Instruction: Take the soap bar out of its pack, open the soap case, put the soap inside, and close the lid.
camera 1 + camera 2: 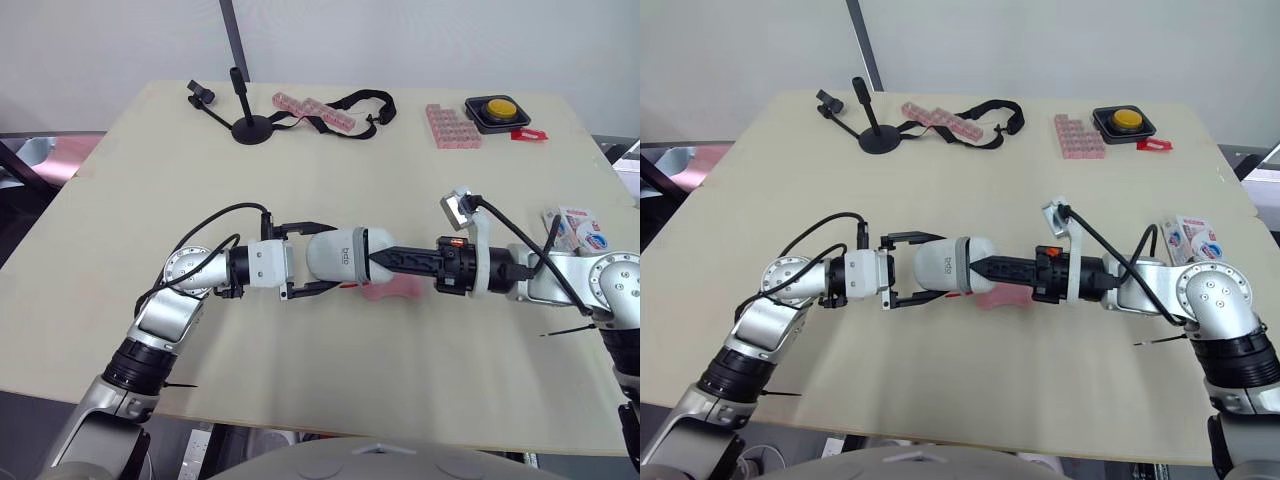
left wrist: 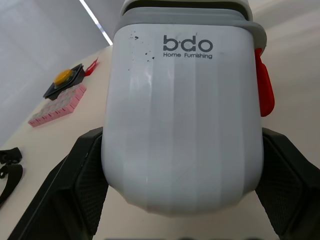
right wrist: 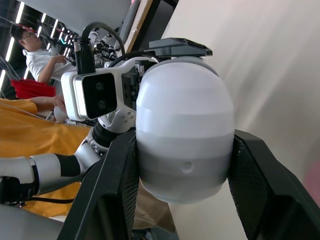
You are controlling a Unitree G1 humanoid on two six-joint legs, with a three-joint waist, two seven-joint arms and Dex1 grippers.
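A white and grey soap case marked "bdo" hangs sideways just above the middle of the table. My left gripper is shut on its white end, one finger on each side. From the other side my right gripper is shut on its lid end. The pink soap bar lies on the table right under the right gripper's fingers. The opened soap pack lies at the table's right edge, beside my right forearm.
Along the far edge stand a black stand, pink strips with a black strap, a pink block tray, a yellow button box and a small red piece. A person sits off the table.
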